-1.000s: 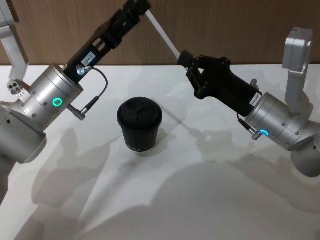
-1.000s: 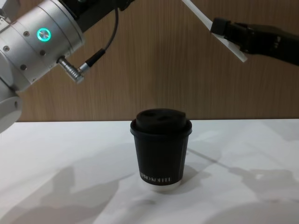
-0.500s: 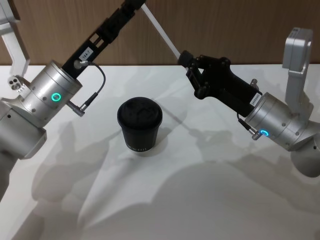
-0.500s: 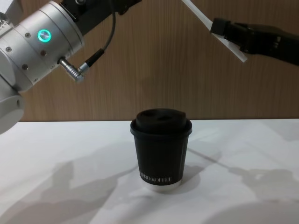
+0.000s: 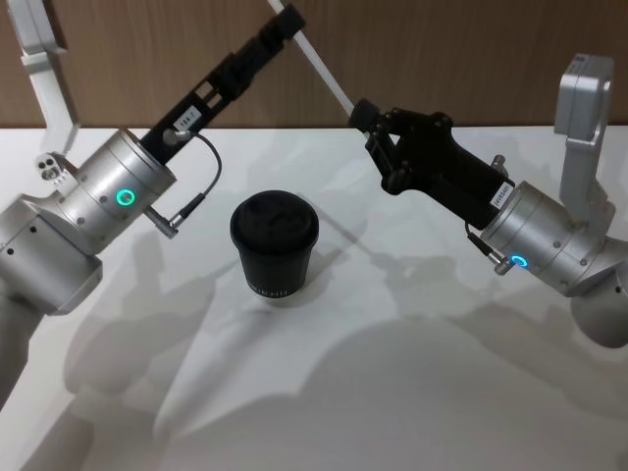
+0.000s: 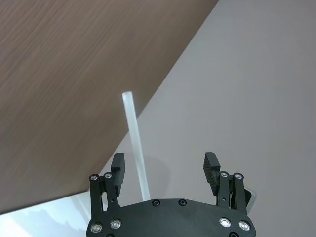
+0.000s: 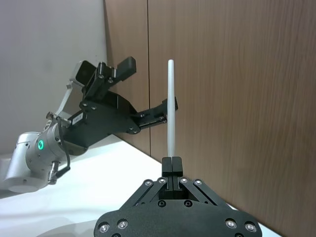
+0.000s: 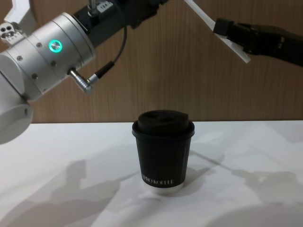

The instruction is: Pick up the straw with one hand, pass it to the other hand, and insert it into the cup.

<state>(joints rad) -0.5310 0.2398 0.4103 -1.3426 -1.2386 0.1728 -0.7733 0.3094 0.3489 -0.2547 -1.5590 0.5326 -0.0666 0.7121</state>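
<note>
Your right tool (image 5: 359, 112) clamps the straw (image 5: 322, 67) by its lower end, high over the surface (image 5: 392, 373); your left tool (image 6: 165, 165) stands open astride its upper part. Likely light, slick, crushable: close gently there.

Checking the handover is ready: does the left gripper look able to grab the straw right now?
Probably yes: the left gripper is open with the straw between its fingers and nothing blocking it; the right gripper clamps only the other end.
</note>
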